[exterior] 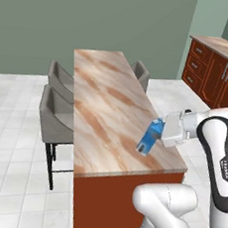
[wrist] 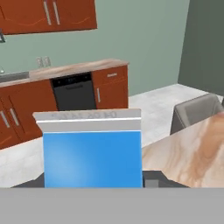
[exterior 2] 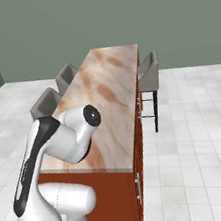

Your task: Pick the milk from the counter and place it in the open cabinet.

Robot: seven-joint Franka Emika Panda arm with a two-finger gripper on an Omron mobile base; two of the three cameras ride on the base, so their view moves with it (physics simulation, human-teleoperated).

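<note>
Milk clamped in end effector.

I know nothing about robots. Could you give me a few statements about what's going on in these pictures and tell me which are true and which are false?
1. The gripper is closed on the milk. True.
2. The milk stands upright on the counter. False: in the left base view it is tilted in the gripper's hold, near the counter's right edge.
3. Grey chairs stand beside the counter. True.
4. The milk carton is red. False: it is blue with a paler top.
5. A black dishwasher sits among the red-brown lower cabinets in the hand view. True.
</note>
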